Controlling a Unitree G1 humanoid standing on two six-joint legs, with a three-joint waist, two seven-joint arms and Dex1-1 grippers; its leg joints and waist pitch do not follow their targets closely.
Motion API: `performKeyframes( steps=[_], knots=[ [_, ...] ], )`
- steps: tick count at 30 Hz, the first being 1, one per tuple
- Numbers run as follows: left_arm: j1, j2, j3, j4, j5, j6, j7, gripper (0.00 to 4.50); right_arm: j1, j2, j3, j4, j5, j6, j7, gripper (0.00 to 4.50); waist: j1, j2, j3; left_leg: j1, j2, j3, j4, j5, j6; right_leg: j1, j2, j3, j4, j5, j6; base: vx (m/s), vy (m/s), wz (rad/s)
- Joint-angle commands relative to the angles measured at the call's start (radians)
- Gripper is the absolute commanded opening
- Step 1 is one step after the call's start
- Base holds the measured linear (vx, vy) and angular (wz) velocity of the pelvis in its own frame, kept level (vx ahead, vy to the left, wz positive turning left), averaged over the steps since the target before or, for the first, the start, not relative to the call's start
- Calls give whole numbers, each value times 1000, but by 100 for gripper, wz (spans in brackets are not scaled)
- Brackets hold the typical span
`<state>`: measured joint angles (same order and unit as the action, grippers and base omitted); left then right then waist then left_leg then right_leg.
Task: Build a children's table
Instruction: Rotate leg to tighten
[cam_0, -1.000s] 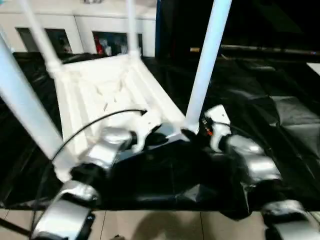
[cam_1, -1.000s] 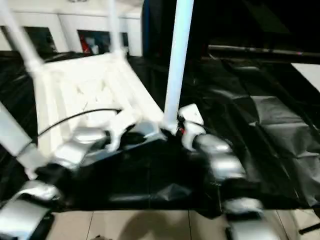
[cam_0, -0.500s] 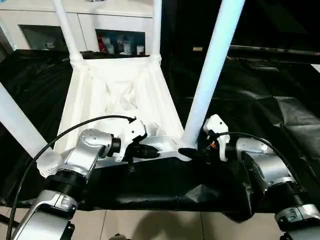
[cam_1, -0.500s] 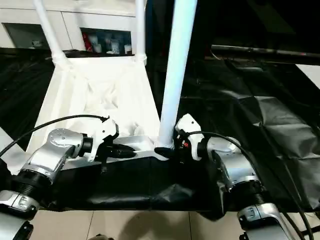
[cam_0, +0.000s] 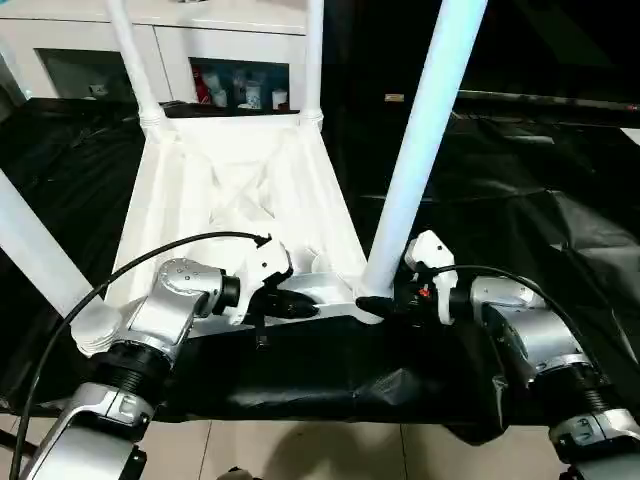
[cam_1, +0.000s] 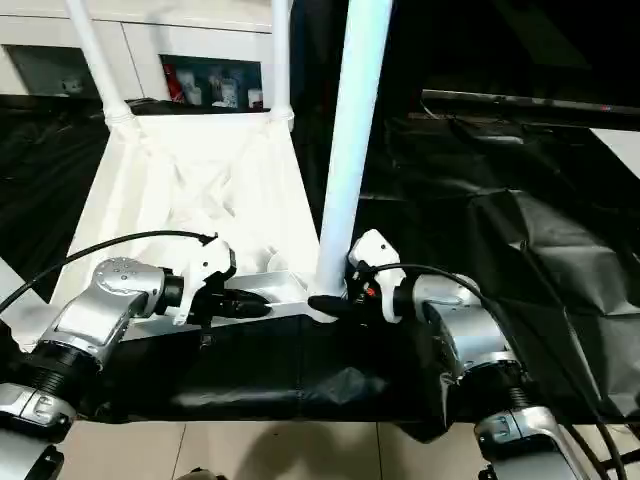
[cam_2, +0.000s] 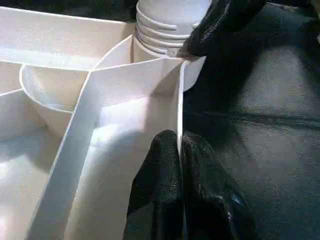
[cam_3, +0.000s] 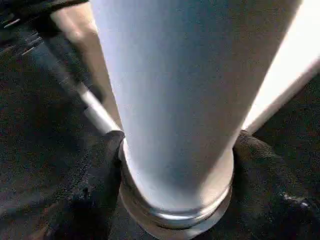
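While the table top (cam_0: 225, 200) lies upside down on the black-draped worktop (cam_0: 520, 200), left end effector (cam_2: 179, 150) pinches its near rim; right end effector (cam_1: 330, 303) clamps the near-right leg (cam_0: 420, 140) base. Three other legs stand upright; cabinets (cam_0: 200, 60) behind.

Black sheeting (cam_0: 520, 200) drapes the work table; pale tiled floor (cam_0: 330, 450) lies below its near edge. White cabinets (cam_0: 210, 40) line the far wall; small items sit on their shelves
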<state>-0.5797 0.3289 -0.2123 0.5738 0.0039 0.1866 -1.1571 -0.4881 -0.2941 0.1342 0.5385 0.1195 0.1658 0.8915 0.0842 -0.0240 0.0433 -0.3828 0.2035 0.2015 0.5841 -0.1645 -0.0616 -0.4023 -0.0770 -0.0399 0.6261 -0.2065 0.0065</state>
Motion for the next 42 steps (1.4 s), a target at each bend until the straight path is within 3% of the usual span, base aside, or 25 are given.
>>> performKeyframes(
  steps=[1, 2, 4, 5, 8, 14, 15, 22, 23, 30, 33, 36, 38, 42],
  knots=[
    [-10, -61, 25, 63, -15, -7, 99, 0, -15, 38, -43, 73, -23, 8, -163, 277, 0, -15, -51, 20, 28, -15, -68, -221, 18, 36, -63, 37, -87, -217, -209, 0, 0, 0],
    [-20, -78, 26, 83, -6, -4, 134, 0, -14, 61, -49, 81, -24, 12, -205, 277, -4, -15, -50, 20, 28, -17, -70, -237, 5, 37, -64, 36, -89, -250, -199, 0, 0, 0],
    [-39, -116, 25, 116, 6, 9, 194, 0, -10, 115, -62, 91, -26, 22, -295, 277, -6, -15, -47, 28, 28, -15, -70, -263, -4, 28, -63, 40, -97, -296, -182, 0, 0, 0],
    [-45, -132, 25, 123, 8, 16, 214, 0, -10, 138, -71, 92, -21, 28, -328, 277, -5, -16, -49, 23, 27, -19, -71, -265, -11, 35, -67, 39, -95, -312, -172, 0, 0, 0],
    [-84, -217, 26, 175, 29, 24, 350, 0, -23, 240, -78, 112, -33, 20, -477, 277, -4, -12, -49, 26, 29, -19, -74, -266, -13, 30, -64, 41, -97, -295, -165, 0, 0, 0],
    [-124, -264, 13, 229, 53, -7, 409, 0, -69, 319, -105, 174, -38, -40, -579, 277, -2, -6, -53, 28, 25, -18, -75, -262, -13, 33, -62, 40, -97, -247, -163, 0, 0, 0],
    [-126, -261, 11, 229, 54, -19, 402, 0, -72, 323, -112, 173, -26, -49, -566, 312, 0, -7, -53, 28, 26, -18, -73, -260, -5, 35, -63, 41, -96, -231, -163, 0, 0, 0],
    [-110, -205, 24, 212, 40, -46, 315, 0, -63, 257, -90, 133, -20, -70, -420, 394, 3, -12, -54, 22, 26, -17, -73, -232, 21, 42, -64, 39, -94, -209, -172, 0, 0, 0],
    [-98, -185, 23, 197, 28, -48, 270, 0, -57, 217, -64, 117, -27, -69, -347, 402, 3, -12, -54, 22, 26, -17, -72, -229, 24, 42, -64, 38, -93, -207, -175, 0, 0, 0],
    [-40, -109, 17, 113, -27, -75, 73, 0, -5, 71, -10, 12, -8, -47, -65, 402, 4, -16, -52, 18, 29, -18, -72, -224, 46, 45, -63, 38, -91, -205, -179, 0, 0, 0],
    [-2, -42, 1, 34, -68, -32, -76, 0, 8, -3, 3, -23, -3, -27, 39, 402, 3, -7, -51, 22, 33, -17, -72, -232, 44, 40, -63, 39, -91, -207, -192, 0, 0, 0],
    [10, -14, -4, 9, -79, -12, -124, 0, 8, -26, 11, -32, 1, -16, 75, 402, 8, -5, -55, 27, 34, -12, -69, -208, 44, 37, -59, 39, -82, -139, -226, 0, 0, 0],
    [11, -1, 3, 12, -80, -8, -129, 0, 9, -33, 19, -39, 5, -11, 97, 402, 9, -5, -56, 24, 33, -11, -68, -182, 50, 40, -57, 37, -76, -94, -235, 0, 0, 0],
    [12, 14, 15, 20, -77, -14, -133, 0, 12, -31, 27, -46, 11, 0, 126, 365, 8, -10, -56, 20, 30, -11, -66, -183, 53, 44, -61, 36, -77, -107, -231, 0, 0, 0]
  ],
)
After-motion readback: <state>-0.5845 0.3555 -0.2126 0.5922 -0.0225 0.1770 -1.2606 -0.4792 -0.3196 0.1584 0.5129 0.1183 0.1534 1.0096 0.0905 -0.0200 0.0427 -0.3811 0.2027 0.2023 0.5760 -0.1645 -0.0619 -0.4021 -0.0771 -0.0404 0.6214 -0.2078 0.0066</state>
